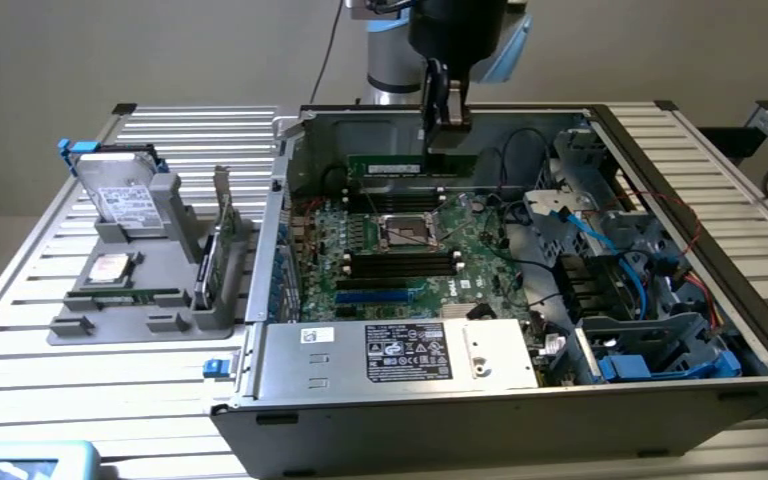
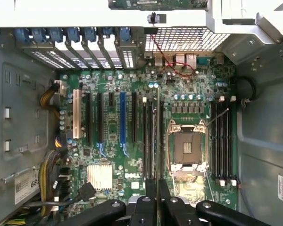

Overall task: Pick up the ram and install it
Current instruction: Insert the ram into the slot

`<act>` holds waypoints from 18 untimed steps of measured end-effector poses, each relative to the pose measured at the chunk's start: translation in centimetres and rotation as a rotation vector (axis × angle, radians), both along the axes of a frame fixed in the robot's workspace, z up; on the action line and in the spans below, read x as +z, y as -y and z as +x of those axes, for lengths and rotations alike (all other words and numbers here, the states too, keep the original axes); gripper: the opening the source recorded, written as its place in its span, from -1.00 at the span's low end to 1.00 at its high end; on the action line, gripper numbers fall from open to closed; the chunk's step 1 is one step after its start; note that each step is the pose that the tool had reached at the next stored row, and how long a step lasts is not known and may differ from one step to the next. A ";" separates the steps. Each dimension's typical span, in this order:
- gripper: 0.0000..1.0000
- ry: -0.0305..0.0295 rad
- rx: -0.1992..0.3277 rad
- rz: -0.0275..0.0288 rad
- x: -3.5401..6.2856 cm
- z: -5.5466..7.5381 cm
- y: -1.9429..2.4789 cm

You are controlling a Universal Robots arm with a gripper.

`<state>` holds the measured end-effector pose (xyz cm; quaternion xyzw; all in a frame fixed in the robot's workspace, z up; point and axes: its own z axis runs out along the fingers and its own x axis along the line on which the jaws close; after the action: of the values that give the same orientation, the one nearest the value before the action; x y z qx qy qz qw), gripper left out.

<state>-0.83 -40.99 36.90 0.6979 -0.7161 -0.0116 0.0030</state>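
The ram (image 1: 411, 165) is clamped between the two fingers of my claw (image 1: 446, 145), with its long side level, inside the open computer case (image 1: 491, 430). The case lies on the slatted table (image 1: 24, 310) with its open face upward. On the exterior view's left, well apart from the case, a grey fixture (image 1: 144, 320) holds a hard drive (image 1: 124, 195) and an expansion card (image 1: 224, 225).

My arm (image 1: 387, 60) stands behind the case's far wall. The wrist points straight down, and the claw hangs vertically over the motherboard (image 1: 398, 275).

In the wrist view, the claw (image 2: 157, 188) grips the ram (image 2: 157, 141) by its upper edge. The stick appears edge-on, parallel to the black memory slots (image 2: 148, 136) just beside the CPU socket (image 2: 187, 147). Its lower edge is well above the slots.
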 end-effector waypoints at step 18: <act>-0.73 -0.0001 0.001 -0.0007 -3.26 0.0 -0.70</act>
<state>-0.83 -40.29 33.64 0.6982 -0.7158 -0.0114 0.0032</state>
